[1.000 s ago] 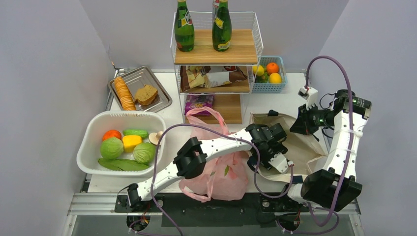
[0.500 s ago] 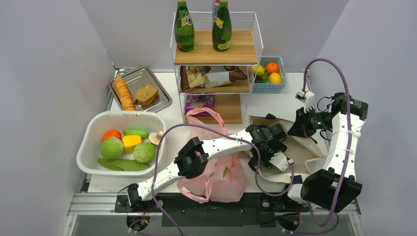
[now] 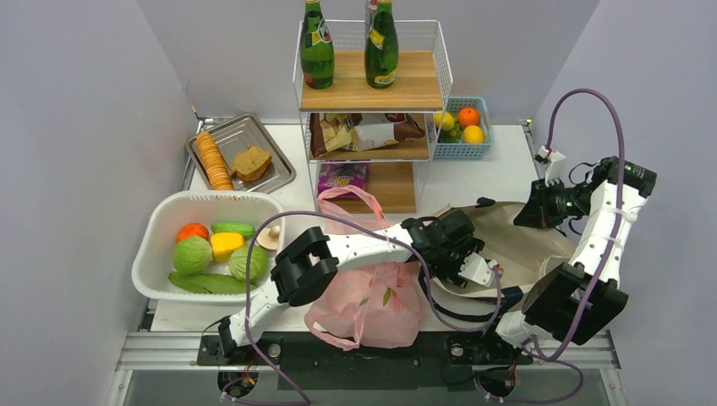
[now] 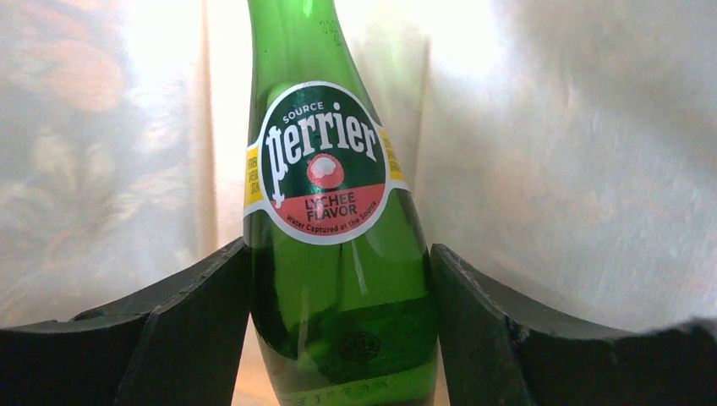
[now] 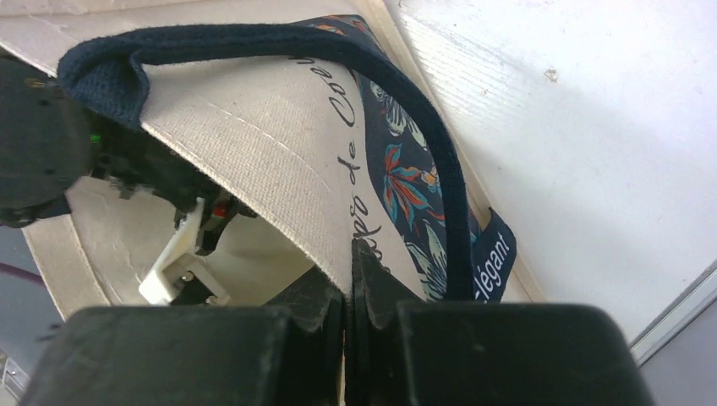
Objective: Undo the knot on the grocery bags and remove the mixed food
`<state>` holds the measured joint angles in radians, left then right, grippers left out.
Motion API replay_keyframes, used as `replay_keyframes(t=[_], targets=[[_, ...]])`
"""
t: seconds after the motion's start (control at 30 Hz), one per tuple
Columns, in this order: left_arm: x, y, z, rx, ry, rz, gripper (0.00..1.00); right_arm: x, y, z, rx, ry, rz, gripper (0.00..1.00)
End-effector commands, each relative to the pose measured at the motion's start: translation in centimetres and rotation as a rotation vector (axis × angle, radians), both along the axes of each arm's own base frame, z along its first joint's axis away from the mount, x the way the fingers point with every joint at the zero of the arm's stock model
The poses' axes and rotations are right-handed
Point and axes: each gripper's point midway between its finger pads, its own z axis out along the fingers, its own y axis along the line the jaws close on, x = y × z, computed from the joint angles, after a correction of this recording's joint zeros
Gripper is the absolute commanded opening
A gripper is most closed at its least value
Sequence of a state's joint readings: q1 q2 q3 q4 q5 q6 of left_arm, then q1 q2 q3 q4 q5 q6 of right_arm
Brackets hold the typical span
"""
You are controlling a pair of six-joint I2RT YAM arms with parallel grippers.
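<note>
The pink plastic bag (image 3: 372, 309) lies at the near table edge under my left arm. One loop handle (image 3: 348, 200) reaches towards the shelf, and I cannot make out a knot. My left gripper (image 3: 461, 256) is inside the mouth of the beige canvas tote (image 3: 516, 241). In the left wrist view it (image 4: 338, 254) is shut on a green glass Perrier bottle (image 4: 325, 161), one finger on each side of the body. My right gripper (image 3: 544, 207) is shut on the tote's rim (image 5: 254, 144) beside its dark strap (image 5: 254, 38) and holds that side up.
A white tub (image 3: 156, 228) with vegetables stands at the left. A metal tray (image 3: 281, 173) with crackers and bread sits behind it. A wire shelf rack (image 3: 372, 93) holds two green bottles and snack packets. A blue fruit basket (image 3: 486, 114) stands at its right.
My left arm has tilted a little inside the tote. My right gripper has moved right and back with the tote's rim, pulling the mouth wider.
</note>
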<state>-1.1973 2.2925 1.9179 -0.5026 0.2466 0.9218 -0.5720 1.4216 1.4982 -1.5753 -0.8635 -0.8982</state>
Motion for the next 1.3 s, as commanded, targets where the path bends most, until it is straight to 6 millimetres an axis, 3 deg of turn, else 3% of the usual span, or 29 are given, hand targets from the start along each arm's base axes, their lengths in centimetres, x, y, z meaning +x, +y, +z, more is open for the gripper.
replay_keyframes(t=[0.0,0.13,0.33,0.5,0.63,0.83,1.0,1.17,1.27], targets=[[1.1,-4.5,15.4,-0.477,-0.034,0.071,0.0,0.6,-0.9,0.5,-0.031,-0.045,0.004,0.01],[1.8,-5.1,19.0,-0.587,-0.008,0.165,0.0,0.5,-0.9,0.4,-0.031,-0.045,0.007,0.03],[3.4,-5.2,22.2,-0.663,0.054,0.308,0.0,1.1,-1.5,1.2,-0.048,-0.059,-0.009,0.05],[3.9,-4.1,24.7,-0.722,0.185,0.359,0.0,1.9,-2.8,1.8,-0.069,-0.07,-0.053,0.05],[3.6,-2.8,28.2,-0.814,0.359,0.357,0.0,2.1,-3.9,1.7,-0.073,-0.062,-0.078,0.05],[3.2,-2.1,30.8,-0.856,0.422,0.348,0.0,2.4,-4.6,1.9,-0.061,-0.059,-0.108,0.07],[3.5,-1.5,31.2,-0.858,0.436,0.367,0.0,2.5,-5.6,1.9,-0.054,-0.041,-0.149,0.09],[4.7,-1.0,33.3,-0.936,0.492,0.393,0.0,2.4,-7.3,1.2,-0.096,-0.022,-0.169,0.1],[4.4,-1.4,34.5,-0.982,0.521,0.361,0.0,2.8,-9.2,0.9,-0.16,-0.022,-0.222,0.11]])
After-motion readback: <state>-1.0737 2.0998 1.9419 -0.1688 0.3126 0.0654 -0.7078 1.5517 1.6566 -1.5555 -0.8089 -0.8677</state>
